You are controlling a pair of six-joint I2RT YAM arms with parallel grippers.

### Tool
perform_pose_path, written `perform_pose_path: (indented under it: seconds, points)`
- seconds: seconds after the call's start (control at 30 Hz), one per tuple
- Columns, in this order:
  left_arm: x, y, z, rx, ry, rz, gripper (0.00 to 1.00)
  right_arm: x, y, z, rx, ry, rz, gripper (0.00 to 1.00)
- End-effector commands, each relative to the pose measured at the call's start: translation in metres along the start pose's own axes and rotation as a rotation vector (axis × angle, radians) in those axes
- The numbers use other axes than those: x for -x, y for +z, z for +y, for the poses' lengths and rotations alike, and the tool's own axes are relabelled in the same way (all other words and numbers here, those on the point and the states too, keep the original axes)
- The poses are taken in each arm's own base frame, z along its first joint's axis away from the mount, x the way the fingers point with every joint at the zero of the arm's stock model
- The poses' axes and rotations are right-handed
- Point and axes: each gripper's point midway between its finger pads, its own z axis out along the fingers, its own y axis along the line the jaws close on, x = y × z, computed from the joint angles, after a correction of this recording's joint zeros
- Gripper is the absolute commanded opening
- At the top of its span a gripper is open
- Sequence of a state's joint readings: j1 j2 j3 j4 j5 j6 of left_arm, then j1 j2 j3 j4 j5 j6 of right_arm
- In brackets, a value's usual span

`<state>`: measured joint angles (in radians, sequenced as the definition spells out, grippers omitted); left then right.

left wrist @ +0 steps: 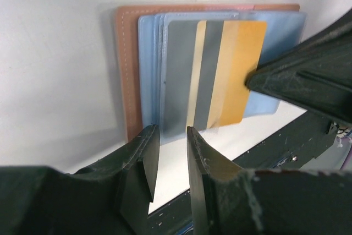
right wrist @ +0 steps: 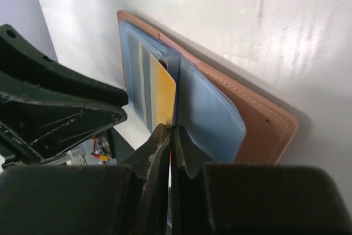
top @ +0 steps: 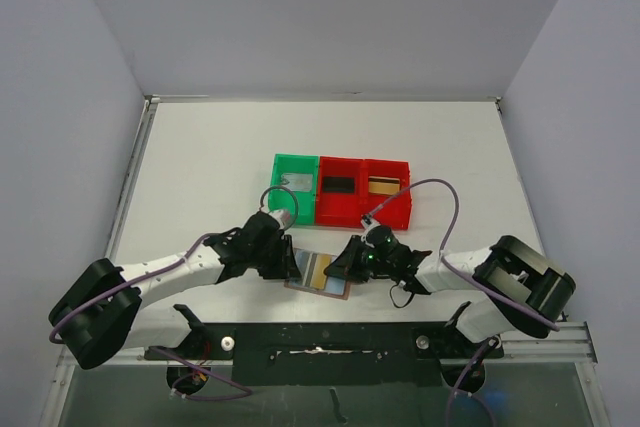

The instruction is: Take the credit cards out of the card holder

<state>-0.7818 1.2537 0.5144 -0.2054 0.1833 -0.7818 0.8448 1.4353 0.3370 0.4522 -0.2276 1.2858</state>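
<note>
**Right jaws closed on a card at the holder; left jaws at the sleeve edge**

1. Card holder point(top: 318, 277): lies open on the white table point(top: 200, 167), lower centre of the top view, between the two grippers. The left wrist view shows a brown stitched cover with blue clear sleeves on top.

2. Striped gold card point(left wrist: 242, 64): sits in the sleeves, centre right of the left wrist view. Its right part is bright and bare. Its left part, with the grey stripe, looks paler, as if under plastic.

3. Right gripper point(right wrist: 169, 130): the jaws are pressed together, with no gap seen. The lower corner of the striped gold card runs into their tips, so they pinch that card by its edge. In the left wrist view this gripper touches the card's right edge.

4. Left gripper point(left wrist: 170, 131): the jaws stand a narrow way apart at the bottom of its own view. The near edge of the sleeves reaches between their tips. Whether they press on it cannot be told.

5. Bins: a green bin point(top: 280, 162) and two red bins point(top: 362, 215) stand in a row just above the holder in the top view.
   - The green bin holds a silver-grey card point(top: 297, 183).
   - The left red bin holds a black card point(top: 340, 185).
   - The right red bin holds a tan card point(top: 380, 185).
</note>
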Motion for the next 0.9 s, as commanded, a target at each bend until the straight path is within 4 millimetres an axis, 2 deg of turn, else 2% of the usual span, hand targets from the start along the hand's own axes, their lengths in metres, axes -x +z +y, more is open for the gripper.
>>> perform_pose_path:
  seconds: [0.0, 0.27, 0.43, 0.57, 0.63, 0.73, 0.87]
  points:
    - [0.006, -0.001, -0.019, -0.071, 0.025, -0.024, 0.26, 0.006, -0.007, 0.001, 0.013, -0.093, 0.053, 0.00]
    - [0.026, -0.012, -0.047, -0.143, 0.044, -0.079, 0.29, 0.015, -0.004, -0.005, 0.026, -0.176, 0.127, 0.00]
    - [0.040, -0.015, -0.065, -0.179, 0.080, -0.116, 0.30, 0.013, -0.002, -0.010, 0.014, -0.217, 0.174, 0.00]
    - [0.039, -0.009, -0.067, -0.187, 0.075, -0.101, 0.32, 0.019, -0.007, -0.011, 0.023, -0.192, 0.177, 0.00]
    - [0.041, -0.006, -0.071, -0.200, 0.108, -0.102, 0.32, 0.022, -0.007, -0.013, 0.006, -0.189, 0.164, 0.00]
    - [0.050, -0.002, -0.066, -0.164, 0.132, -0.134, 0.32, 0.023, -0.008, -0.013, 0.000, -0.170, 0.158, 0.01]
    - [0.057, 0.003, -0.071, -0.187, 0.089, -0.173, 0.32, 0.026, -0.014, -0.004, 0.029, -0.134, 0.103, 0.01]
